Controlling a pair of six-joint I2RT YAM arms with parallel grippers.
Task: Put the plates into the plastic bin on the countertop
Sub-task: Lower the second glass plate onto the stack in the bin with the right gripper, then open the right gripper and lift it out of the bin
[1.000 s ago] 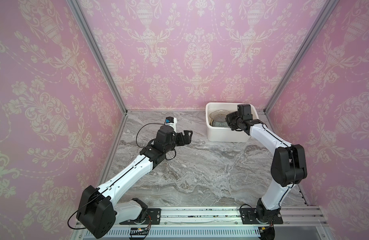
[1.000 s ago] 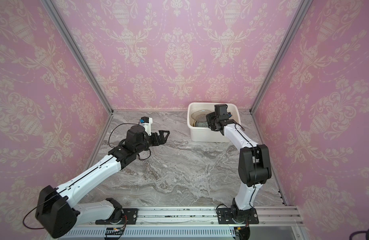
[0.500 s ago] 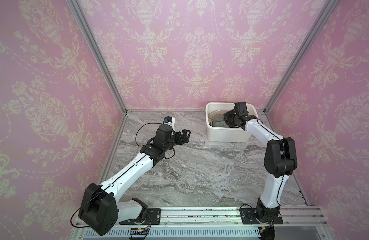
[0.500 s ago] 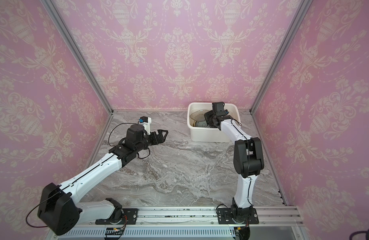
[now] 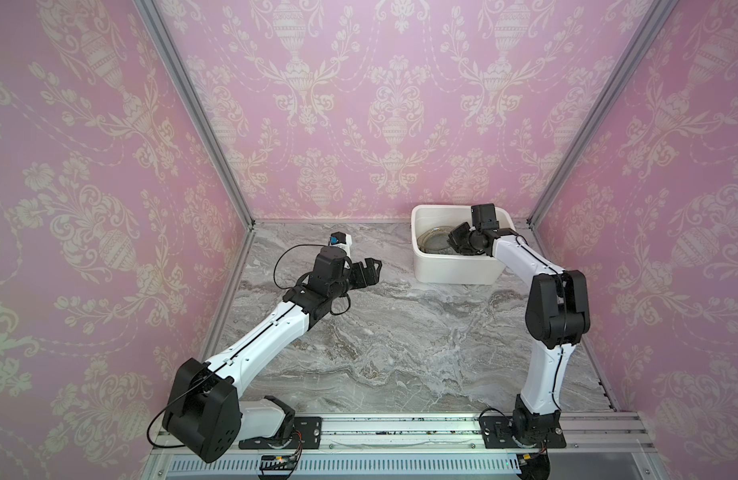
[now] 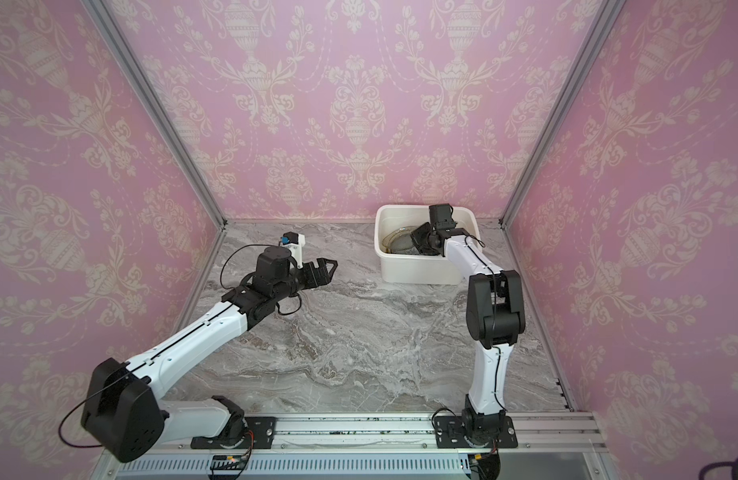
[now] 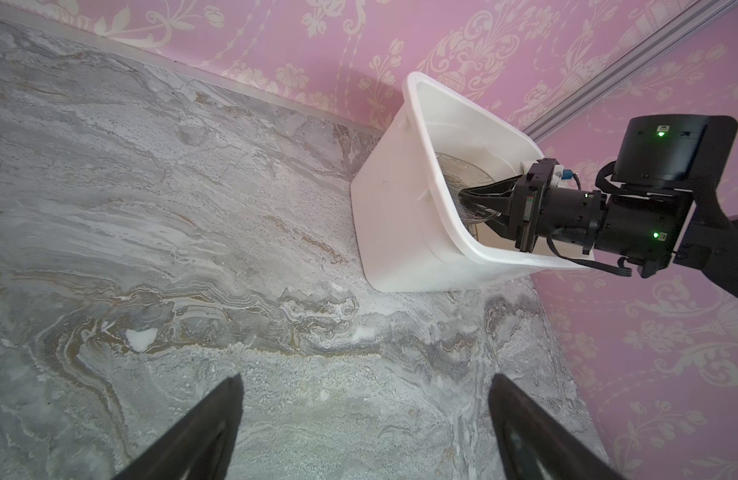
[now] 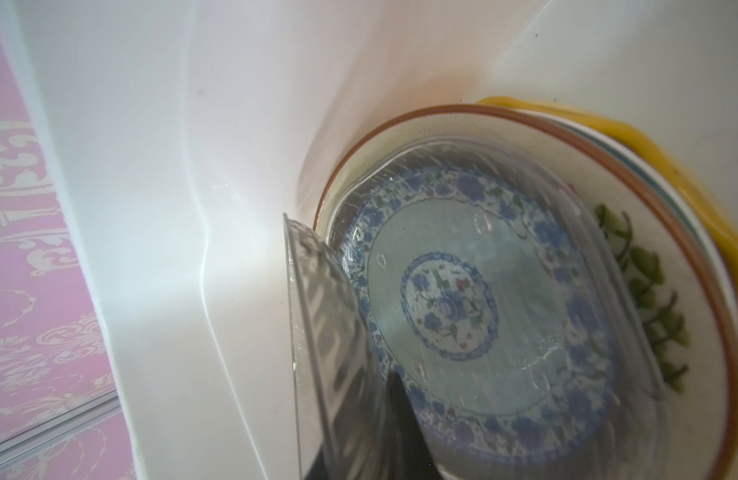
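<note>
The white plastic bin (image 5: 454,270) (image 6: 417,270) (image 7: 392,216) stands at the back right of the grey marble countertop (image 5: 400,340). Inside lies a stack of plates (image 5: 431,241) (image 6: 396,241). The right wrist view shows a teal patterned plate (image 8: 446,307) under clear glass, on a brown-rimmed cream plate (image 8: 691,332) and a yellow scalloped one (image 8: 633,137). My right gripper (image 5: 456,241) (image 6: 421,239) (image 7: 479,199) (image 8: 359,395) reaches into the bin, shut on a clear glass plate (image 8: 329,332) that tilts over the stack. My left gripper (image 5: 369,270) (image 6: 327,270) (image 7: 365,415) hangs open and empty over the countertop, left of the bin.
Pink patterned walls (image 5: 359,104) with aluminium posts close in the back and both sides. The bin's far side stands near the back wall and the right corner post (image 5: 537,216). A slotted aluminium rail (image 5: 400,428) carrying both arm bases runs along the front.
My right arm has swung left, folding its elbow up and carrying the glass plate further over the stack in the bin. The left arm has drawn back slightly, still open.
</note>
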